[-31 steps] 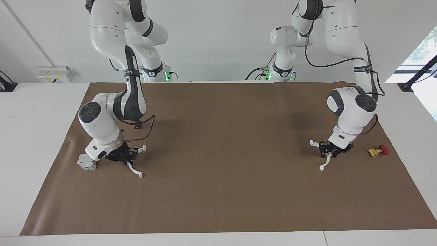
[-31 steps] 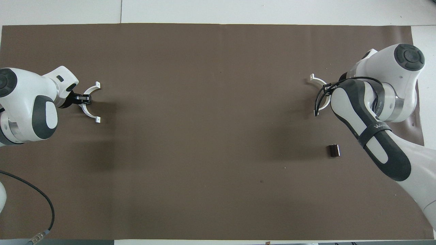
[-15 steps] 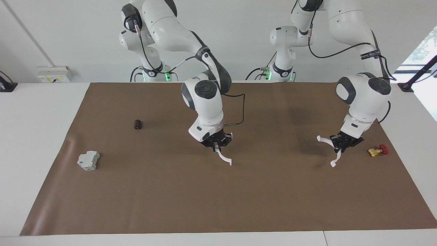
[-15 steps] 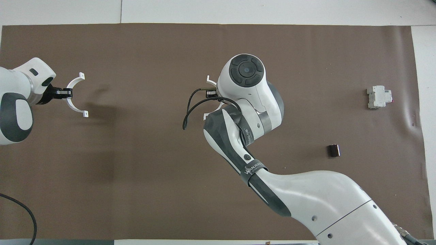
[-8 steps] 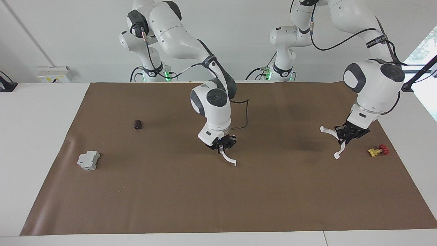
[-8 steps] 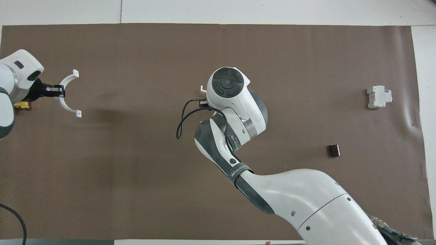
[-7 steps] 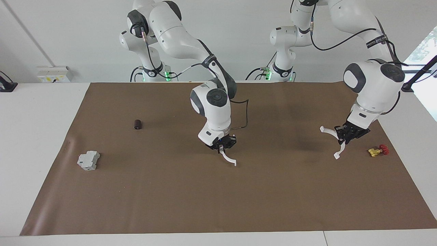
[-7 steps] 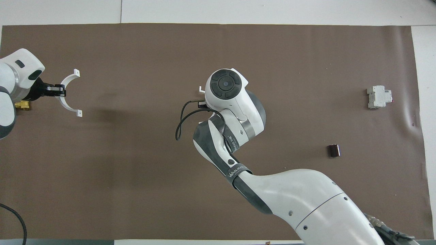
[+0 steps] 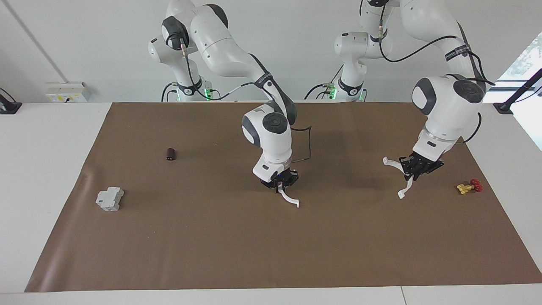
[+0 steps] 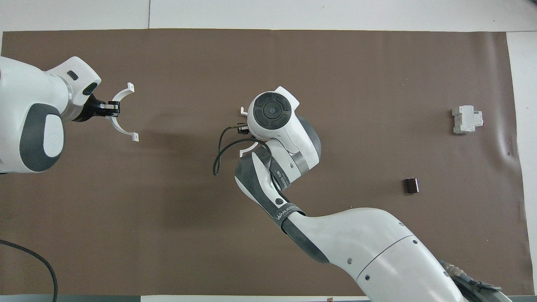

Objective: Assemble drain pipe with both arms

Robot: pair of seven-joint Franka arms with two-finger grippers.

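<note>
The drain pipe is in two white half-ring pieces. My left gripper is shut on the middle of one half-ring and holds it above the mat, toward the left arm's end, with the open side facing the table's middle. My right gripper is low over the middle of the mat with the other half-ring at its tip. That piece slants down to the mat or close to it. In the overhead view the right wrist covers most of this half-ring.
A brown mat covers the table. A grey boxy block and a small dark cylinder lie toward the right arm's end. A brass valve with a red handle lies toward the left arm's end.
The right arm carried its half-ring from beside the grey block to the mat's middle and is still low. The left gripper rose, then swung toward the middle with its half-ring.
</note>
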